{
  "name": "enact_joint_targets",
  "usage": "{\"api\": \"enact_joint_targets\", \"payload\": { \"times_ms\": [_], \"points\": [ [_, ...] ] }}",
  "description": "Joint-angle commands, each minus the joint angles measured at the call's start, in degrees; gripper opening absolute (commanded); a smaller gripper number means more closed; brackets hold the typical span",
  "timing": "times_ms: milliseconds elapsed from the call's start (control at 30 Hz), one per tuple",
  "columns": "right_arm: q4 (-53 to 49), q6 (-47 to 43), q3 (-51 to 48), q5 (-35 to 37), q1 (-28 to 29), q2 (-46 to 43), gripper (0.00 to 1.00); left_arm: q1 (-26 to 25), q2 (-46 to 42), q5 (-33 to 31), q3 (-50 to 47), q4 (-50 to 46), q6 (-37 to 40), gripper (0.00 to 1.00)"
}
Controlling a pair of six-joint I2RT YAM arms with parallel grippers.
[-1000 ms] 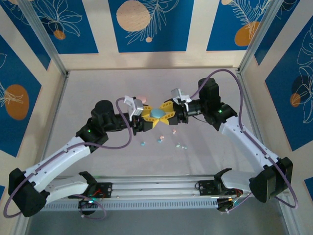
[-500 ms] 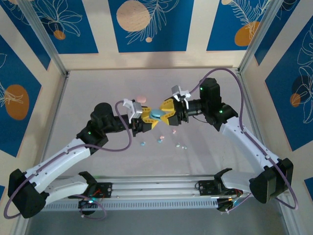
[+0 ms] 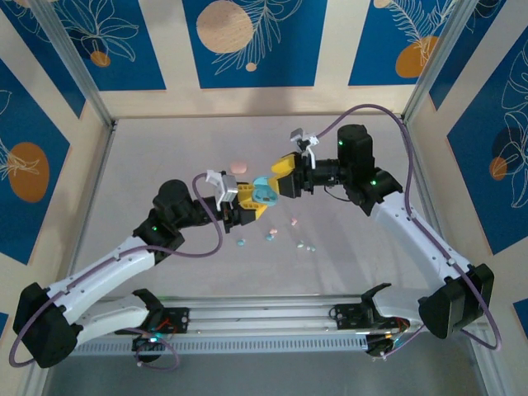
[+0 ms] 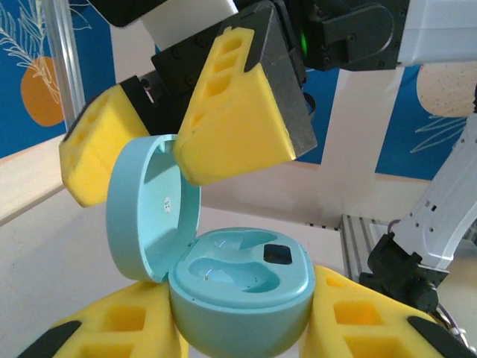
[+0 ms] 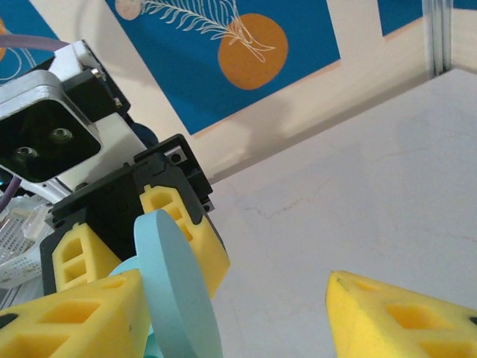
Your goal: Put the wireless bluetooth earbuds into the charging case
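Observation:
My left gripper is shut on the base of the light blue charging case, held above the table. In the left wrist view the case base sits between my yellow fingers. Its lid stands swung up, and both pockets are empty. My right gripper is open just above and behind the lid. The lid's edge stands beside its left finger, far from the other finger. Several tiny pastel earbuds lie scattered on the table below the case.
A small pink case-like thing lies on the table behind the grippers. An aluminium rail runs along the near edge. Frame posts and walls close in the table.
My right gripper has opened and risen away from the case, and the lid now stands open. My left gripper, with the case, has drifted slightly down and left.

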Motion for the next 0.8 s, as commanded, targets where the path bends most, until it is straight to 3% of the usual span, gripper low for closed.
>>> {"api": "enact_joint_targets", "payload": {
  "times_ms": [0, 167, 433, 767],
  "points": [
    [-2.44, 1.68, 1.46, 2.10, 0.52, 0.50, 0.62, -0.24, -0.69, -0.04, -1.02, 8.07, -3.49, 0.23],
    [-3.52, 0.93, 1.38, -2.61, 0.74, -0.71, 0.65, -0.21, -0.78, -3.26, -2.41, 10.21, -4.57, 0.24],
    [-6.01, 3.26, 1.31, 3.57, 0.60, -4.62, 0.68, -0.22, -0.91, -4.73, -2.86, 11.28, -4.45, 0.24],
    [-10.20, -0.71, 3.43, 4.08, 3.04, -2.97, 0.66, -0.23, -0.95, -3.83, -2.36, 12.97, -5.57, 0.24]
  ]
}}
